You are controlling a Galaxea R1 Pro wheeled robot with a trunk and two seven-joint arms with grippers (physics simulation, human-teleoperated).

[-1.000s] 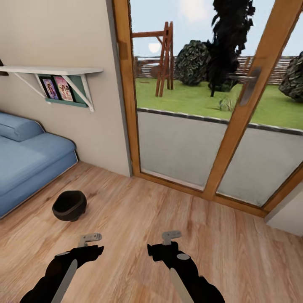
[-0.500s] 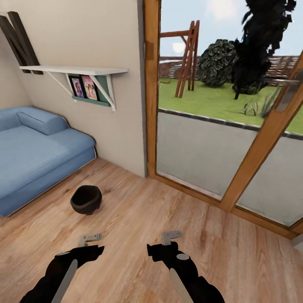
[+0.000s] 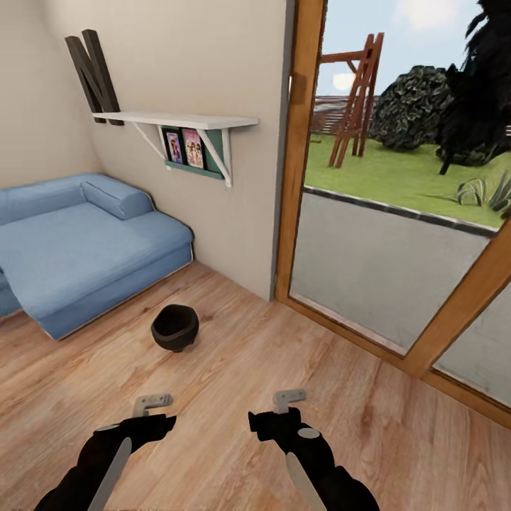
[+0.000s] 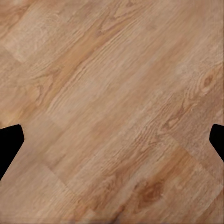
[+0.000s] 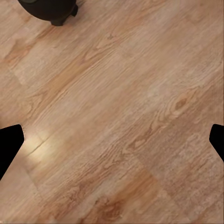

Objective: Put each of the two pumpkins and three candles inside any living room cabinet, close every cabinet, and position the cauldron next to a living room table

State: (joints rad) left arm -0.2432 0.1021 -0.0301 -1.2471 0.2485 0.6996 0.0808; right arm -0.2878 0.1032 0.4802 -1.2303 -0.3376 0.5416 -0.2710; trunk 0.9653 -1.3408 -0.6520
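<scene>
Cauldron on the floor, both arms empty.

The cauldron (image 3: 174,327) sits on the plank floor (image 3: 234,369) just off the blue sofa (image 3: 78,245), ahead of my left gripper (image 3: 152,403), the nearer one; both it and my right gripper (image 3: 289,398) are spread wide, holding nothing.

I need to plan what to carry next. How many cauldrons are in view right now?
1. The cauldron stands upright on the wood floor, apart from the blue sofa and ahead of the left gripper. Its base also shows in the right wrist view.
</scene>
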